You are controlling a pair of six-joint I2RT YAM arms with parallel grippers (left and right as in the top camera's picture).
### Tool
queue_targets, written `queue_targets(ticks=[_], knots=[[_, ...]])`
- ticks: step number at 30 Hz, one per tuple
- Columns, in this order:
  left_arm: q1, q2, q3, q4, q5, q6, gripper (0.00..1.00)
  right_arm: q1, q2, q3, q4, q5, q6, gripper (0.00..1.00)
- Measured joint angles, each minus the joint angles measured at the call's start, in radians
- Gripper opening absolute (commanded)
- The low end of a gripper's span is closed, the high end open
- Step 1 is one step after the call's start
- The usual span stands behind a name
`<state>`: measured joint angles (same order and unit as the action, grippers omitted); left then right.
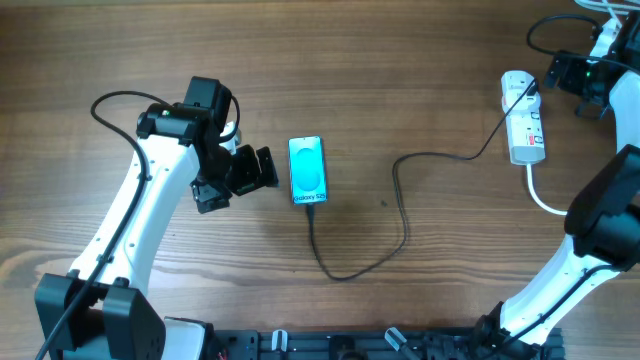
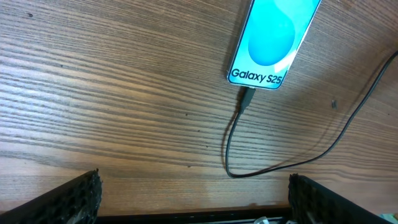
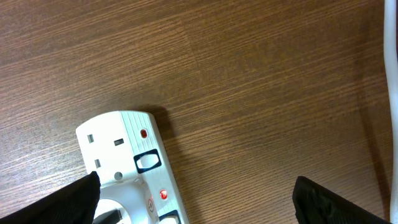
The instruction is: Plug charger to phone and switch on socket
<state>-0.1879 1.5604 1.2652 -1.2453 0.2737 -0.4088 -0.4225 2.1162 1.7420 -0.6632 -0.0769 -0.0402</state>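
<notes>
L pincer (image 2: 194, 186) agape — charger (image 2: 227, 149) touching phone (image 2: 273, 37) btm.

The worktop (image 1: 420, 60) is brown wood, or a wood-look laminate, with fine streaky grain and a low, matt sheen. The phone (image 1: 307, 170) has a smooth, glossy screen, glass by the look of it. The charger (image 2: 227, 152) is a thin black lead with a dull, rubbery-looking skin. The socket (image 3: 121, 146) is smooth white plastic with a faint gloss, and its thick white cord (image 3: 391, 56) looks smooth too. The pads (image 2: 73, 198) of the left tool (image 1: 265, 168) are black and matt with a fine ribbed texture. Those of the right tool (image 3: 196, 200) look dark and matt, too blurred to tell texture. The left arm (image 1: 130, 215) wears smooth white plastic shells.
</notes>
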Motion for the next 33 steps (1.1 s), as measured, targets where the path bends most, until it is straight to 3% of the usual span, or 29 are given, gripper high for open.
queue_targets(ticks=[10,19,27,31,33], knots=[[0.000,0.000,0.000,0.000,0.000,0.000,1.00,0.000,-0.052,-0.001,-0.001,0.001,0.000,1.00],[0.000,0.000,-0.002,0.000,0.000,0.000,1.00,0.000,-0.491,-0.001,-0.001,0.004,0.000,1.00],[0.000,-0.005,-0.004,0.003,0.000,0.000,1.00,0.000,-1.036,0.003,-0.008,0.004,0.000,1.00],[0.000,-0.010,-0.033,0.041,0.000,0.000,1.00,0.000,-1.107,0.010,-0.201,0.004,-0.004,1.00],[0.000,-0.023,-0.103,0.101,-0.001,0.000,1.00,0.000,-1.104,0.009,-0.395,0.005,-0.007,1.00]])
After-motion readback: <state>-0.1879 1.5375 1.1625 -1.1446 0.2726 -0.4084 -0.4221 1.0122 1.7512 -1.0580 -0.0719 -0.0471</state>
